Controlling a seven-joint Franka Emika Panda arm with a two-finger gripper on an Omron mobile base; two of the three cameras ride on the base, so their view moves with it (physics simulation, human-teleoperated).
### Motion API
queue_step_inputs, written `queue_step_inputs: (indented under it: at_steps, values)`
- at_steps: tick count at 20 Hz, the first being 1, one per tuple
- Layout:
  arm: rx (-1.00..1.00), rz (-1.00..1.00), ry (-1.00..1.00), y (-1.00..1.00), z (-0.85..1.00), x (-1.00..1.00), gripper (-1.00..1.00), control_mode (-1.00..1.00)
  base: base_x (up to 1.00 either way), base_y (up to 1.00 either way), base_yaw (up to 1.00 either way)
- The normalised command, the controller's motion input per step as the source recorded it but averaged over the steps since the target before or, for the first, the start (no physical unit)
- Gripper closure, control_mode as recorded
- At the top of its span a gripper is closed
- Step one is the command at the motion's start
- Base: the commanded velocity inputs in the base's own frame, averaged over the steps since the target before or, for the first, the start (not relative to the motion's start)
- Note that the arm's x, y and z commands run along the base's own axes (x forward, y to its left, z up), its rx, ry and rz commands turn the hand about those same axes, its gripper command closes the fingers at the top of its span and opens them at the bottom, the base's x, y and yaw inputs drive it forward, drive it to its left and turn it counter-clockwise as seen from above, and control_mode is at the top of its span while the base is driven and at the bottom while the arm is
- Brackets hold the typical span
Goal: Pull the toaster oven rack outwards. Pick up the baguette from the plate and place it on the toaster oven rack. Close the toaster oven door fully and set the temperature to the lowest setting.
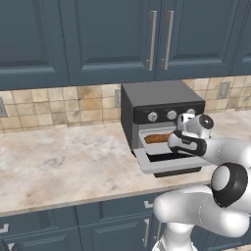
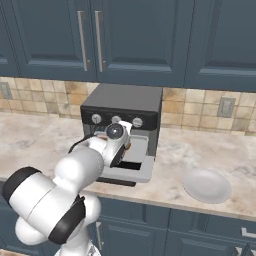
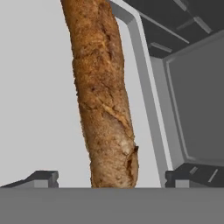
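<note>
From the hand camera I see the baguette lying on the toaster oven rack, with my gripper over it, fingers spread wide on either side of the loaf and not touching it. The rack is pulled out of the toaster oven and sits above the toaster oven door, which is dropped open (its dark window shows beside the rack). The plate rests on the counter to the oven's right.

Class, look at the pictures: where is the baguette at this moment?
The baguette lies on the pulled-out toaster oven rack, above the open toaster oven door; in the hand view it runs between the spread fingers of the hand.
</note>
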Motion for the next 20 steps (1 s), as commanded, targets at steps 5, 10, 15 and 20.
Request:
queue_step_inputs:
  at_steps: [5,10,15,20]
  values:
    - [0.02,-0.04,0.02,-0.43,0.40,0.00,-1.00,-1.00,0.00,0.00,0.00]
    - [0.00,-0.05,0.01,-0.44,0.58,0.00,-1.00,-1.00,0.00,0.00,0.00]
    - [0.06,-0.09,-0.01,-0.50,0.50,0.00,-1.00,-1.00,0.00,0.00,0.00]
    - [0.27,-0.19,-0.15,-0.58,0.09,-0.10,-1.00,-1.00,0.00,0.00,0.00]
